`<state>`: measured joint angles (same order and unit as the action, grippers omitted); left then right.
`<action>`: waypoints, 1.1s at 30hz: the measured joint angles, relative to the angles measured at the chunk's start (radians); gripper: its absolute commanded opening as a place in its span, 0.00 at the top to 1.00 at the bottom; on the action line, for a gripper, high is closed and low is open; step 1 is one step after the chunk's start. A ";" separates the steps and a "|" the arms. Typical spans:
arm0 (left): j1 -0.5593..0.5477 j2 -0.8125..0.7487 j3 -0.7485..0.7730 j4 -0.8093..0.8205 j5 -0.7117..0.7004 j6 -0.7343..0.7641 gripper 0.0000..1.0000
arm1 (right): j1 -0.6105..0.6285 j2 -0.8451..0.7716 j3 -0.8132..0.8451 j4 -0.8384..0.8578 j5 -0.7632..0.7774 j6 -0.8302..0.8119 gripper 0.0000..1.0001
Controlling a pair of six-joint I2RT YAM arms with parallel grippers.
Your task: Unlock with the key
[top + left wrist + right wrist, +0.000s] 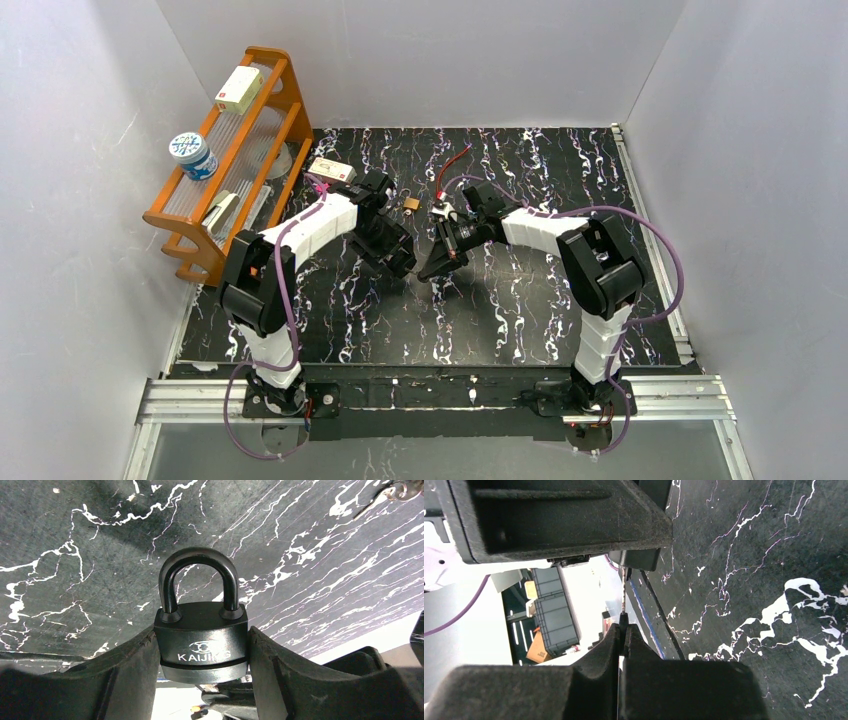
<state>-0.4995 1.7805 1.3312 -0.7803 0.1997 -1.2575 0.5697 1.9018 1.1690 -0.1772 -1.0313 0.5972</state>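
In the top view, the left hand and the right hand are set tip to tip over the middle of the surface. What lies between them is too small to be made out there.

In the left wrist view, the lock is gripped by its body between the two fingers, with the hand about half open around it. The shackle is seated in both holes, so the lock is judged not yet opened.

In the right wrist view, the right hand is pinched almost flat on the key, which is seen edge-on. The key's tip reaches a dark block at the left hand, presumably the underside of the lock. Whether it has entered the keyhole cannot be told. Pick-up and alignment appear done. Insertion, if not already made, the turn and the release of the shackle are left.
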 measured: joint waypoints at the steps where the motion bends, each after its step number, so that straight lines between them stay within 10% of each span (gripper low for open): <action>1: 0.000 0.000 -0.003 0.000 0.000 0.000 0.90 | 0.000 -0.003 0.000 -0.002 0.003 0.000 0.99; 33: -0.002 -0.013 -0.053 0.048 0.034 -0.058 0.90 | 0.000 -0.027 -0.038 -0.006 0.040 -0.064 0.99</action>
<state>-0.5011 1.7672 1.2781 -0.7319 0.2337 -1.3155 0.5694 1.8751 1.1313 -0.1837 -0.9909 0.5327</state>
